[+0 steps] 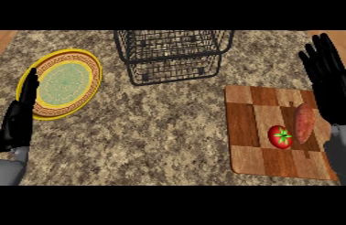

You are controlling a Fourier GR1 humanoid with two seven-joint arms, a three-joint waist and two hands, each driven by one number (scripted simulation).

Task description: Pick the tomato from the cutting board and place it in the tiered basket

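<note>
Speckled stone counter [169, 123] with tomato [280, 136] on cutting board [246, 128] touching a sweet potato [304, 123], wire basket [172, 55] behind, both hands open, left [19, 114], right [324, 77]; risk of nudging the potato while grasping.

I'm looking down on a kitchen counter [169, 128]: a speckled granite-look top in brown and grey, with a strip of pale wood showing at its far corners. On it I see a checkered wooden cutting board [253, 128] carrying a tomato [280, 137] and a sweet potato [304, 123], a black wire tiered basket [172, 55], and a yellow-rimmed patterned plate [64, 84]. Food and serving ware, nothing else.
</note>
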